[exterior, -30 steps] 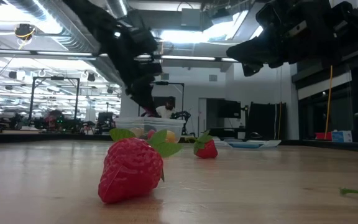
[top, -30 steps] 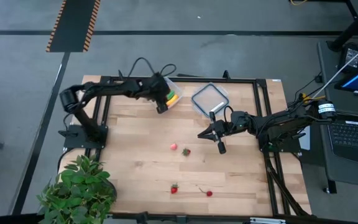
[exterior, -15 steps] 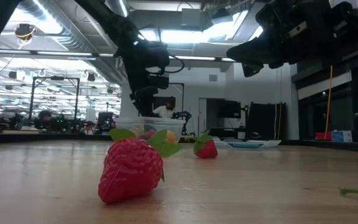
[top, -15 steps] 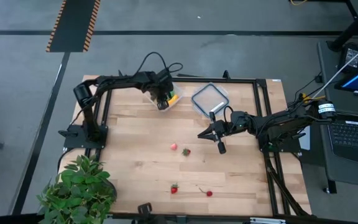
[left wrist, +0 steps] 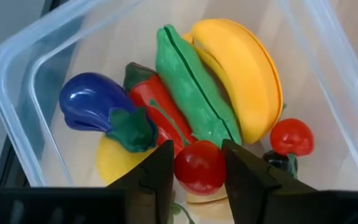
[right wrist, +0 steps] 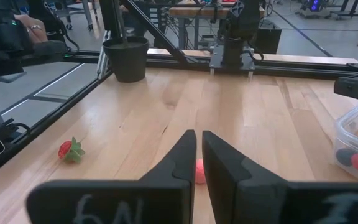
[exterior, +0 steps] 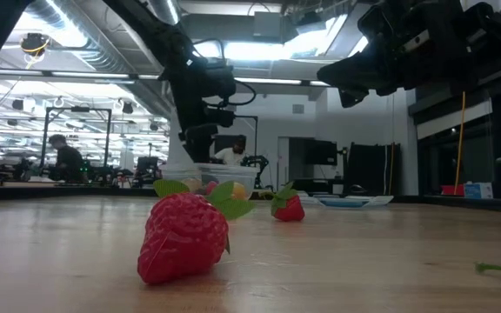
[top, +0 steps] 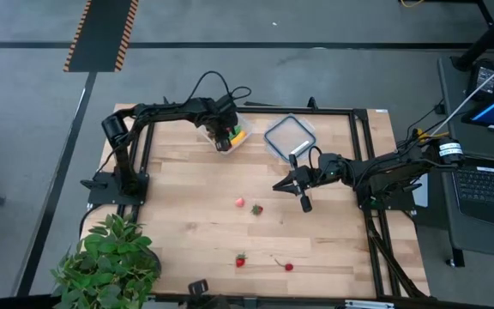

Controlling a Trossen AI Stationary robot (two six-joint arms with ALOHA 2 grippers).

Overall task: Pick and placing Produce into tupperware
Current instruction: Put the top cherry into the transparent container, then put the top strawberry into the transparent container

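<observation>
Clear plastic tupperware (left wrist: 17,68) sits at the table's far edge, holding a yellow banana (left wrist: 247,74), green pea pod (left wrist: 194,93), red pepper (left wrist: 157,102), purple eggplant (left wrist: 95,109) and a cherry tomato (left wrist: 291,137). Above it, the left gripper (left wrist: 197,168) pinches a red tomato (left wrist: 199,167). Four berries (top: 239,202) lie on the wood. At centre-right, the right gripper (top: 303,190) hangs pressed closed, empty.

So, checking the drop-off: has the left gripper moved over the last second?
Yes. The left gripper has shifted slightly toward the table's far edge, settling over the tupperware, starting to open around a red tomato.
</observation>
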